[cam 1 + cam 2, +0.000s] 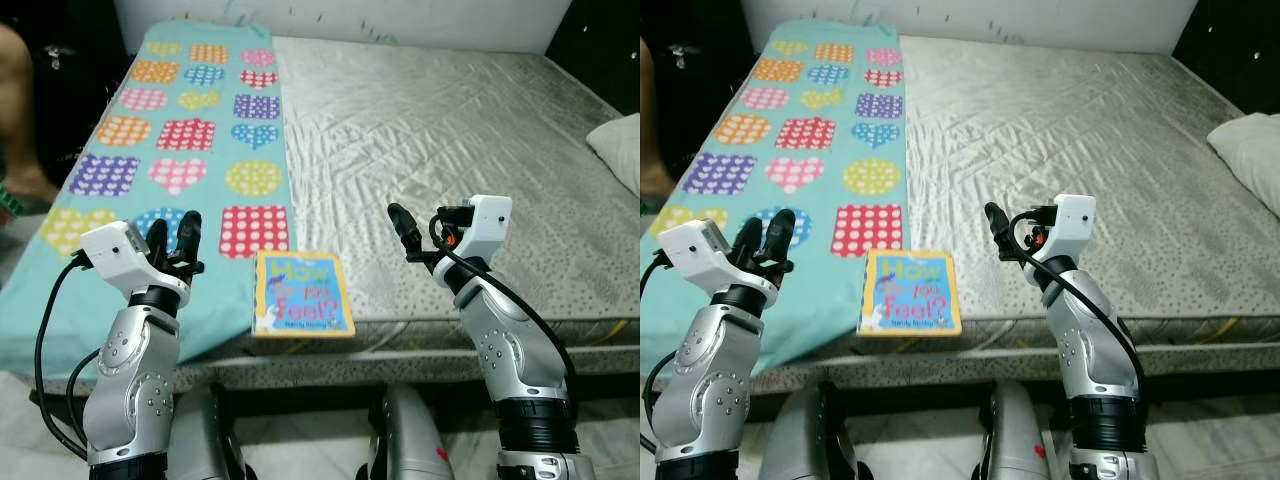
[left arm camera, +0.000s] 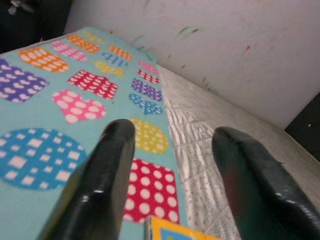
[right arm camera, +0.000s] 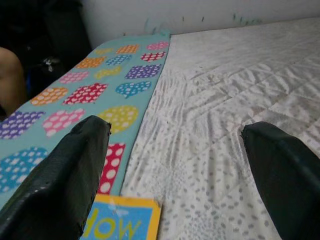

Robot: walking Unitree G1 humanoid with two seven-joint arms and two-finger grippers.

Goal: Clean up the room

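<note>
1. I'm at the foot of the bed (image 1: 420, 130), both arms raised over its near edge. Nothing held yet.
2. Book (image 1: 302, 293) lies flat, cover up, at the near edge of the mattress, btw the two arms. Its left side sits just over the edge of the blanket (image 1: 190, 150); the near end looks to poke a bit past the mattress lip.
3. L gripper (image 1: 175, 243) hovers over the blanket, just left of the book, fingers apart, empty. L wrist view: book corner shows btw the fingers (image 2: 100, 175).
4. R gripper (image 1: 996, 222) is up over the bare sheet, right of the book. R wrist view shows its fingers (image 3: 65, 175) wide apart, nothing btw them.
5. Handling, my guess: small board book, stiff, light, glossy cover so prob. slippery. Not fragile.
6. Where to grab: it's flat on soft bedding, so top-down pinch is awkward. Better to take the overhanging near edge, one finger under, one on the cover. Spine side if poss. so it won't fan open.
7. Pillow (image 1: 620, 150) far right, person's leg (image 1: 20, 110) far left; both well apart from the book.
</note>
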